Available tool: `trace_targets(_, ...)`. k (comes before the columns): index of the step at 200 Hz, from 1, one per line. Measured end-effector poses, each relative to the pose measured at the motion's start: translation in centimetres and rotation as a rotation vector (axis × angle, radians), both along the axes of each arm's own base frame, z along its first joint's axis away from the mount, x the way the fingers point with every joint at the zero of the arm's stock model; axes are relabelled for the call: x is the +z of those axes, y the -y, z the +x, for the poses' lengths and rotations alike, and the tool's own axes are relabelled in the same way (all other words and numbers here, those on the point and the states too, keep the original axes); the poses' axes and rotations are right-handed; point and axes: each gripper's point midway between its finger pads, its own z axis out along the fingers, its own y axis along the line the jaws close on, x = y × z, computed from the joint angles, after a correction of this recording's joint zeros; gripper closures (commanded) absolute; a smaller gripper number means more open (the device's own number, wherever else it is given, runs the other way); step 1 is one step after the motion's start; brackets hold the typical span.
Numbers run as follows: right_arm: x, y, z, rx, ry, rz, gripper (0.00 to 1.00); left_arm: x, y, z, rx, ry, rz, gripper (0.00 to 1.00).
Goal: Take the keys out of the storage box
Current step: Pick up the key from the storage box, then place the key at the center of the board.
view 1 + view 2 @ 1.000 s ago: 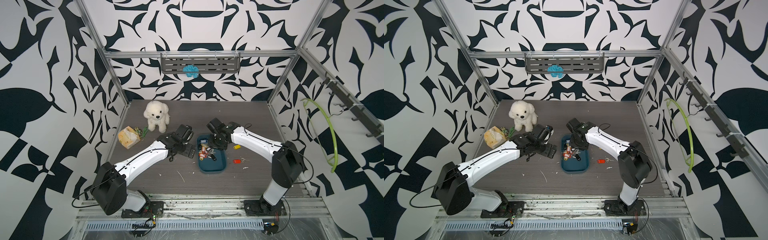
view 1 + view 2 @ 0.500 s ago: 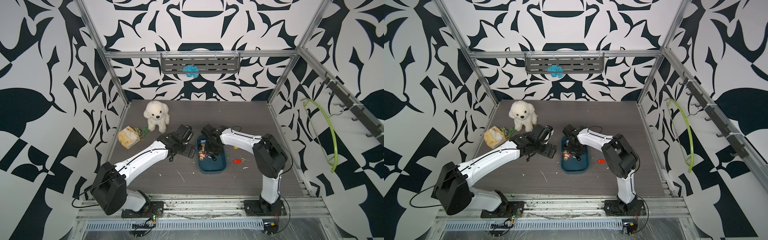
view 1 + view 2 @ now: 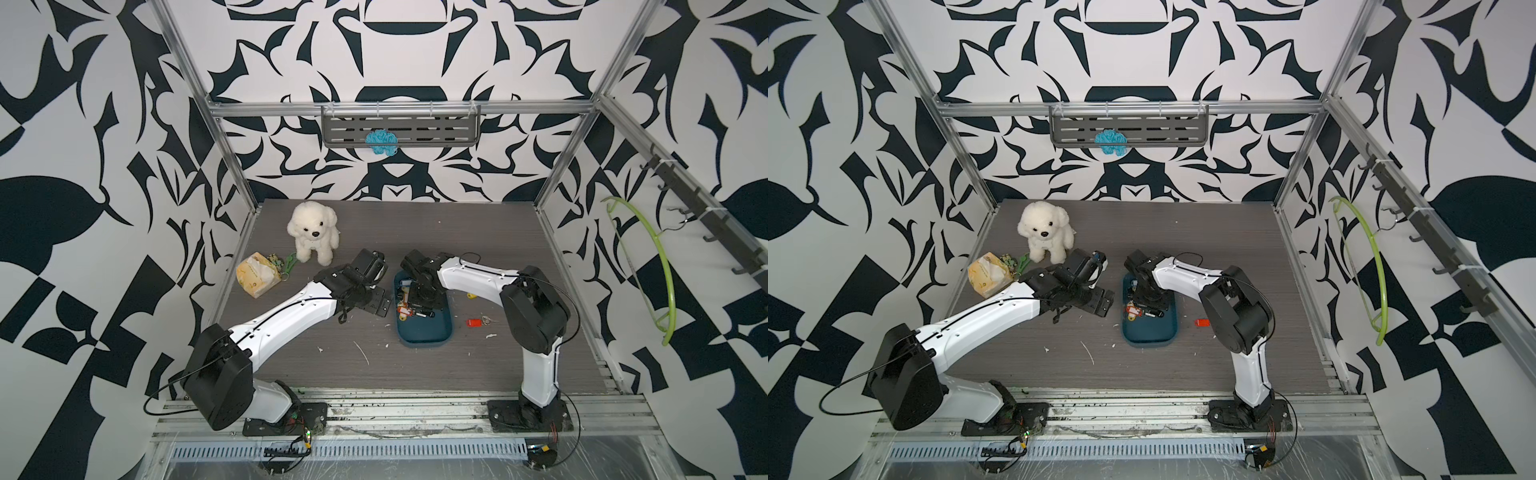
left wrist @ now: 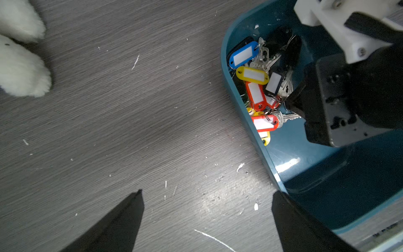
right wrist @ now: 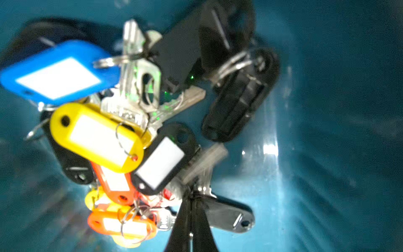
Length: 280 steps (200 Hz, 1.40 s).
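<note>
The keys (image 4: 259,87) are heaped at one end of the storage box (image 3: 424,334), tags & rings tangled. One red-tagged key (image 3: 473,322) is seen out on the worktop (image 3: 415,374). The right pincer (image 5: 192,196) is clenched down in the heap; whether anything is nipped cannot be told. The left pincer (image 4: 208,192) is released, beside the box over bare worktop. Keys are judged light, stiff, slick metal. A tag or bow is prob. best gripped, w/ neighbours likely dragged along by the rings.
</note>
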Motion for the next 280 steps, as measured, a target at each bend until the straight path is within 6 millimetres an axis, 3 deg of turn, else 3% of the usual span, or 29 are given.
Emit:
trace_targets(46, 0.2, 0.1, 0.0, 0.0, 0.008, -0.006, 1.0, 0.0, 0.1, -0.1, -0.004, 0.0, 0.001, 0.0)
trace_targets(72, 1.3, 0.4, -0.1, -0.001, 0.026, -0.005, 1.0, 0.0, 0.1, 0.0, -0.003, 0.002, 0.002, 0.0)
trace_targets(114, 7.2, 0.9, 0.0, -0.006, 0.142, 0.066, 1.0, 0.0, 0.1, 0.0, -0.004, 0.003, 0.003, 0.0)
trace_targets(138, 10.8, 2.3, 0.1, -0.027, 0.216, 0.105, 1.0, 0.0, 0.1, 0.0, -0.004, 0.003, 0.003, 0.0)
trace_targets(151, 12.3, 4.1, 0.4, -0.052, 0.246, 0.114, 1.0, 0.0, 0.1, -0.1, -0.004, 0.003, 0.004, 0.0)
trace_targets(170, 13.3, 8.5, 1.3, -0.132, 0.276, 0.097, 1.0, 0.0, 0.1, -0.1, -0.005, 0.004, 0.005, 0.0)
trace_targets(199, 12.1, 16.3, 1.4, -0.269, 0.252, 0.029, 1.0, 0.0, 0.2, -0.2, -0.009, 0.005, 0.006, 0.0)
trace_targets(223, 10.4, 21.0, 0.6, -0.345, 0.202, -0.015, 1.0, 0.0, 0.2, -0.2, -0.01, 0.006, 0.007, 0.0)
trace_targets(243, 9.2, 23.0, -0.3, -0.37, 0.164, -0.033, 1.0, 0.0, 0.2, -0.2, -0.01, 0.006, 0.008, 0.0)
trace_targets(280, 7.2, 24.6, -1.0, -0.382, 0.118, -0.044, 1.0, -0.1, 0.3, -0.2, -0.011, 0.004, 0.01, 0.0)
